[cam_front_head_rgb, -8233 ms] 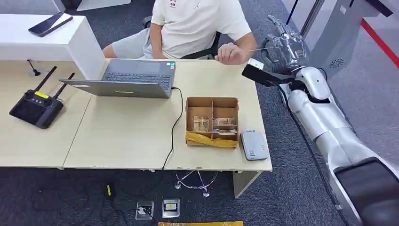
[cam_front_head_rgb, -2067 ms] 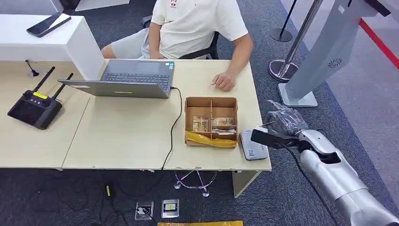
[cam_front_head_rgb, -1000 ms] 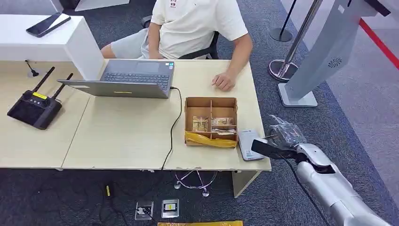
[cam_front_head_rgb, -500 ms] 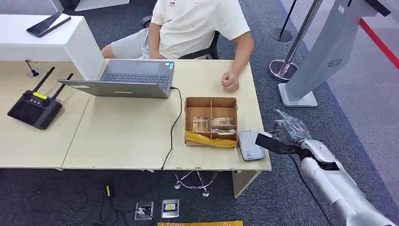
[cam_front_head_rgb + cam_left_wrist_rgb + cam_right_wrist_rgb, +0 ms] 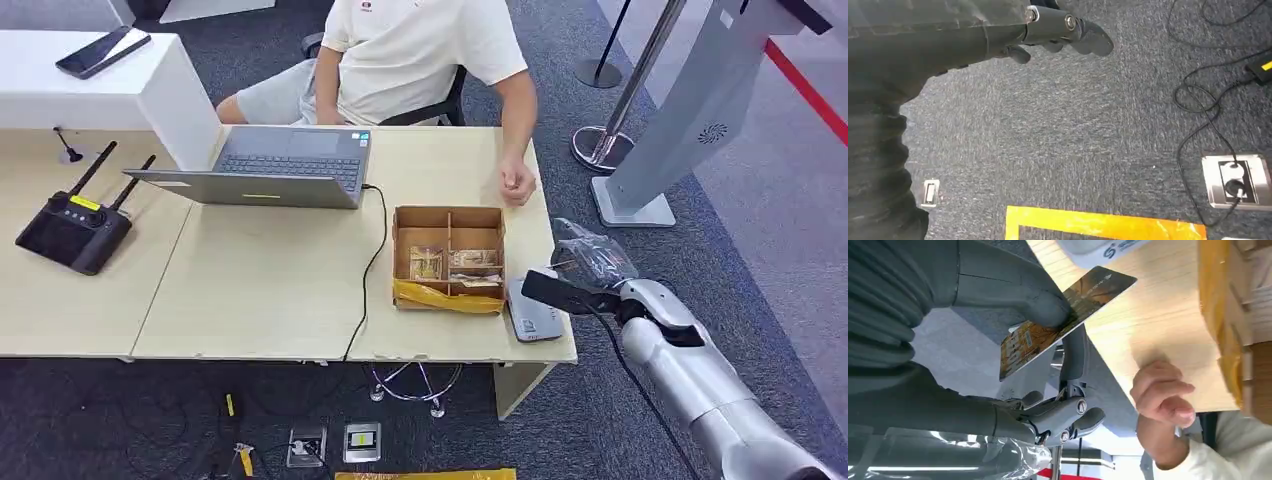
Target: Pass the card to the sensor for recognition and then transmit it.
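right hand (image 5: 998, 340) pinches card (image 5: 1063, 322) beside sensor (image 5: 533, 310) | left hand (image 5: 1058, 30) holds nothing, fingers open | risk: thin pinch slips, card drops off table (image 5: 250, 290) edge

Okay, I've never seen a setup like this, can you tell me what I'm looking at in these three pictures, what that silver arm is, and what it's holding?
This is a two-armed humanoid robot, filmed by its own cameras. The wide picture comes from its head, looking down at a desk. The silver arm on the right ends in its right hand. The other two pictures come from cameras at each wrist and are turned at odd angles.

On the desk lie a laptop, a black controller with antennas, a cardboard box with compartments, and a small grey card reader. A person sits behind, one hand at the desk edge.

The right wrist view shows the right hand pinching a card, next to the reader. The left hand hangs over carpet, holding nothing.
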Robot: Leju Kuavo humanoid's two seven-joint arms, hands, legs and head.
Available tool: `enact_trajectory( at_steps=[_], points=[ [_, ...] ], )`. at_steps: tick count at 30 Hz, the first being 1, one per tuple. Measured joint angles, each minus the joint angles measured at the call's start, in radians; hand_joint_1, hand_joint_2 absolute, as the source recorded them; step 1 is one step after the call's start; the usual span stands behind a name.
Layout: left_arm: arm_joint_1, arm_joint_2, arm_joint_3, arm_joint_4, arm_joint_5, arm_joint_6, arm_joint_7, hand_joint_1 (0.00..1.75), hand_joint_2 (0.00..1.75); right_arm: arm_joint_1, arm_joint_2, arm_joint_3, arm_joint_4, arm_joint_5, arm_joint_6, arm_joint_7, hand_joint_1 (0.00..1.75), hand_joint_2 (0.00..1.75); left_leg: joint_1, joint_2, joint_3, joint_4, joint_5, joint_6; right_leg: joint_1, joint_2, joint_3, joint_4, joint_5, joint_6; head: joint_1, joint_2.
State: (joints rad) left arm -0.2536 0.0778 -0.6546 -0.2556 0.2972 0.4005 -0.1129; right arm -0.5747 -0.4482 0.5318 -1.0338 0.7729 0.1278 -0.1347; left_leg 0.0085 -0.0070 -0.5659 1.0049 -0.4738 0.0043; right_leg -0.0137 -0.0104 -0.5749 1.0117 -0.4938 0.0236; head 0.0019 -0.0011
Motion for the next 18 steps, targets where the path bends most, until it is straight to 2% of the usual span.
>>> enact_trajectory(
  at_steps=[5,9,18],
  points=[
    [-0.005,-0.005,0.000,0.000,-0.007,0.001,0.000,0.00,1.75,0.018,0.009,0.008,-0.039,-0.007,0.010,0.008,1.75,1.75,0.000,0.000,0.000,0.000,0.000,0.000,0.000,0.001,0.000,0.000,0.000,0.000,0.000,0.000],
    [-0.005,-0.008,0.000,0.000,-0.008,0.006,0.000,0.00,1.75,0.025,0.014,0.009,-0.070,-0.002,-0.009,0.011,1.75,1.75,0.000,0.001,0.000,0.000,0.000,0.000,0.000,0.000,0.000,0.000,0.000,0.000,0.000,0.000],
    [-0.006,-0.020,-0.006,0.000,-0.027,0.019,-0.002,0.00,1.75,-0.009,0.026,-0.032,-0.109,0.059,-0.244,0.017,1.75,1.75,0.000,0.000,0.000,0.000,0.000,0.000,0.000,0.000,0.000,0.000,0.000,0.000,0.000,0.000]
  ],
)
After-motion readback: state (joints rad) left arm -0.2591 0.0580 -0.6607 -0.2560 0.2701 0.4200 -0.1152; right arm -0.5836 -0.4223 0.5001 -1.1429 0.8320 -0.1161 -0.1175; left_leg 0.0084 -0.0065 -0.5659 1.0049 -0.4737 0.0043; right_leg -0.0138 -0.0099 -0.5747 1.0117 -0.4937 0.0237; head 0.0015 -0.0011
